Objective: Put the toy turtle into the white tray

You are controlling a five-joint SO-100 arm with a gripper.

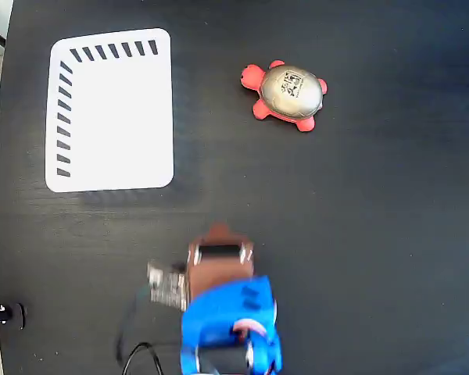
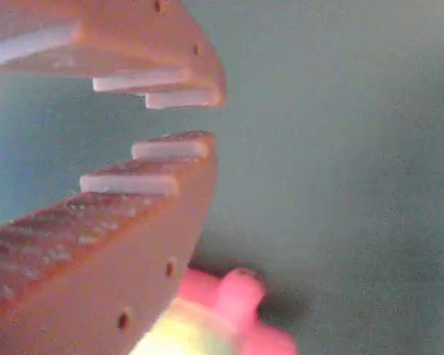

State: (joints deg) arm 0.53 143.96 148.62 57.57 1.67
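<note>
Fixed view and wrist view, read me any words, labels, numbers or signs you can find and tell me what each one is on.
Small black printed mark on the domed gold-beige shell of the red-orange toy turtle: too small and blurred to read in the fixed view.
Flat white rectangular tray: only dark slanted slots, no text.
Wrist view: no text visible.

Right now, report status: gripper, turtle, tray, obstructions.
Gripper nearly closed, holding nothing. Toy turtle on the black table, untouched, right of the white tray in the fixed view. Tray bare. Nothing between them.
</note>
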